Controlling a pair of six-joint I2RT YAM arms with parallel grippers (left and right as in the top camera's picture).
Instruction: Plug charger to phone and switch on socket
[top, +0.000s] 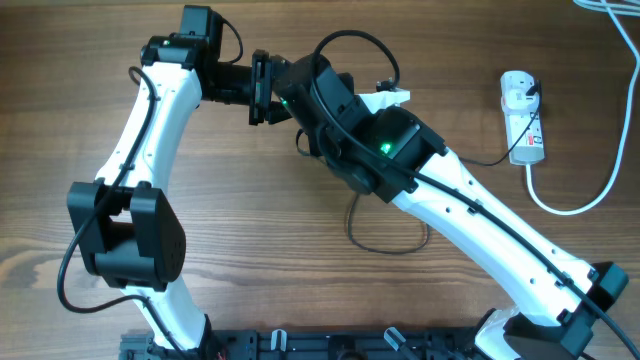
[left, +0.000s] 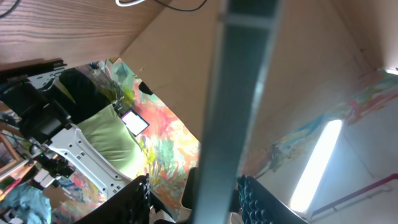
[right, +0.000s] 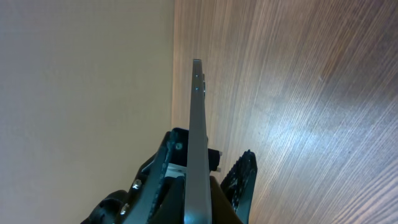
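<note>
While the right gripper (right: 205, 158) is clamped tight on the phone (right: 196, 106), which shows only as a thin grey edge rising from between its fingers, the left gripper (left: 196, 196) stands partly open around the same thin edge; one ribbed finger (left: 252, 199) lies close against it and the other sits a little off, and I cannot tell whether the left jaws press on it. From overhead the two grippers meet above the table (top: 80, 60), well away from the socket (top: 522, 125) on the right arm's side of it; the phone's screen cannot be made out there. The socket itself lies flat on the wood beyond the right arm's elbow; the charger (top: 385, 240) has its black plug seated in the socket's far end; its thin cable runs from the socket under the right arm and comes out as a loop on the table, nearer the robot's base than the socket; its connector tip is hidden. A thick white cord (top: 590, 195) leaves the socket's near end and curves away from both arms.
</note>
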